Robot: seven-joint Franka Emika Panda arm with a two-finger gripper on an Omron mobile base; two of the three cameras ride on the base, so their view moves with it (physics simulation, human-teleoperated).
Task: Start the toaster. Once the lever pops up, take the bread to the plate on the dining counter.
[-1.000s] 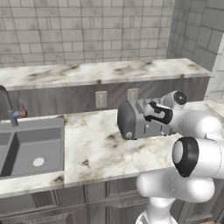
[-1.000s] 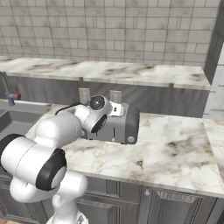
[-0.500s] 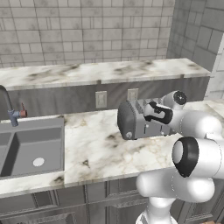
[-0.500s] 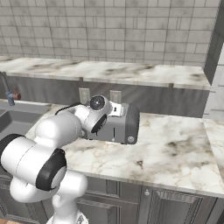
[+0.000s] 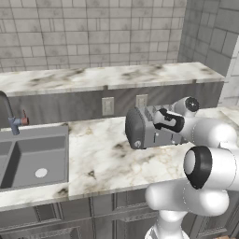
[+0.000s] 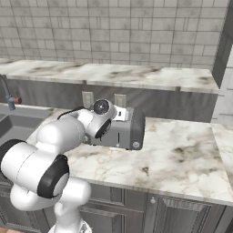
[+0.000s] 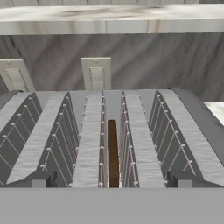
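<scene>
The grey brushed-metal toaster [image 5: 140,131] [image 6: 131,131] stands on the marble worktop against the back panel. In the hand view I look down into the toaster's slots [image 7: 87,144], and the dark brown bread [image 7: 112,151] stands edge-on in the middle slot. My gripper [image 5: 164,122] [image 6: 119,113] [image 7: 112,181] hovers just above the toaster's top, open, with its fingertips [image 7: 41,179] wide apart on either side of the slots and nothing between them. The plate and the dining counter are out of view.
A sink [image 5: 32,158] with a faucet [image 5: 11,119] lies to the left in the worktop [image 5: 107,163]. Two wall outlets [image 5: 108,106] sit in the grey panel behind the toaster, under a raised marble ledge [image 5: 116,77]. A tiled wall closes the back.
</scene>
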